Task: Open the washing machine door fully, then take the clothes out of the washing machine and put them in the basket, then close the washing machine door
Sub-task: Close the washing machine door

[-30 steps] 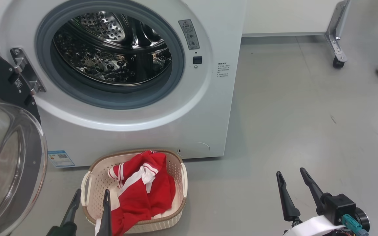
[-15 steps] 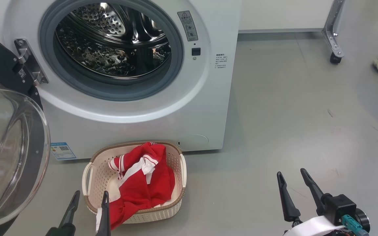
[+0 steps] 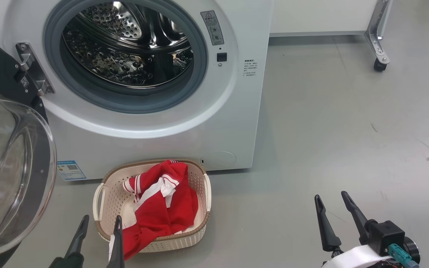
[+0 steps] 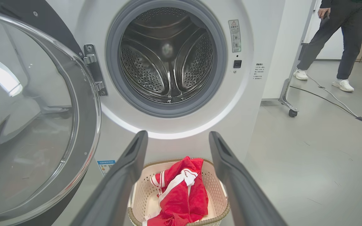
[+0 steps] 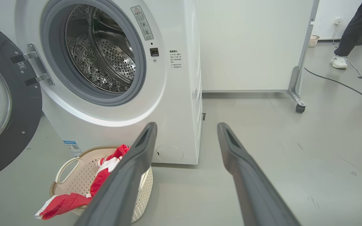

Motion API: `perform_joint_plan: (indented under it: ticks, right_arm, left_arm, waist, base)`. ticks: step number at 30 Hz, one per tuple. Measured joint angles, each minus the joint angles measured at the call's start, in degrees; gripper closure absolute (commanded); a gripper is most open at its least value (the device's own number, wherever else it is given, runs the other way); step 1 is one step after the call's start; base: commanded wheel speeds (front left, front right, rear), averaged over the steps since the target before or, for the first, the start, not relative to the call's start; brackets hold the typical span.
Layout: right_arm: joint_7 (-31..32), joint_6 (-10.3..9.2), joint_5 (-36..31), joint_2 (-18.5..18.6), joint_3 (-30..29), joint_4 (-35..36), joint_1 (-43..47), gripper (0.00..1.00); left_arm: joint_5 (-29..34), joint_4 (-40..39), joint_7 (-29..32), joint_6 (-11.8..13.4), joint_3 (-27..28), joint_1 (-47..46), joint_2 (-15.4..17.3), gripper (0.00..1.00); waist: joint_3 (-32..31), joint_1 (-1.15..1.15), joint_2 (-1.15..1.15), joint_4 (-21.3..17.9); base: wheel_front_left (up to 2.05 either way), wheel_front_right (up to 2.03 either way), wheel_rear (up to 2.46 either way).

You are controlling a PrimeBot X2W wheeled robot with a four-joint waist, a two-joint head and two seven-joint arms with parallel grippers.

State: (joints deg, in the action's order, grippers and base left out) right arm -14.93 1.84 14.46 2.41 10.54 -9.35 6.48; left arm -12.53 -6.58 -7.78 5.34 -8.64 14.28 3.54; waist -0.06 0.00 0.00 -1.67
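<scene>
- Left claw (image 3: 101, 219) hangs released and empty over the near left corner of the basket (image 3: 177, 243). Its two fingers are spread, and the inner one overlaps the flap of the clothes (image 3: 162, 212) that spills over the near rim.
- Compared with a second ago, this claw sits slightly further back from the basket. The whole head view has also slid, which I put down to the camera moving, not the things.
- Nothing in the basket has shifted in that second: the red garment lies in the same heap with its white stripes up. The basket stands on the floor (image 3: 330, 130) right at the foot of the washing machine (image 3: 155, 149).
- A pale shoe that was at the right edge of the head view has gone. In the left wrist view, a person (image 4: 335, 40) walks at the far right, well apart from the work.
- The drum (image 3: 125, 52) looks bare, so I judge unloading done and only the closing left.
- The washing machine door (image 3: 9, 171) stands swung wide on its hinge at my left, glass bowl facing me, just beside the left claw.
- Right claw (image 3: 330, 197) is released too, holding nothing. It floats low over open floor to the right of the machine, fingers pointing up the view.
- Both forearms sit low and close to my body, so I read this as a retreat pose before the reach for the door.
</scene>
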Motion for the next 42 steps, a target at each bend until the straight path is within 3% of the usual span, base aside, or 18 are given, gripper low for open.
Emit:
perform_joint_plan:
  ticks: [25, 33, 42]
  right_arm:
    - [0.0, -0.57, 0.1, -0.1, -0.7, 0.2, 0.0, 0.00]
    - [0.0, -0.57, 0.1, 0.3, -1.1, 1.0, 0.0, 0.00]
    - [0.0, -0.37, 0.0, 1.0, -0.8, 0.8, 0.2, 0.00]
  left_arm:
    - [0.0, -0.9, 0.5, 0.3, -0.4, 0.0, 0.0, 0.00]
    - [0.0, -0.6, 0.7, 0.3, -0.8, -0.1, 0.0, 0.00]
    - [0.0, 0.3, 0.6, 0.4, 0.0, -0.1, -0.1, 0.00]
  waist:
    - [0.4, 0.00, 0.00, 1.0]
    - [0.6, 0.00, 0.00, 3.7]
    - [0.3, 0.00, 0.00, 9.5]
  base:
    - [0.00, 0.00, 0.00]
    - [0.00, 0.00, 0.00]
    - [0.00, 0.00, 0.00]
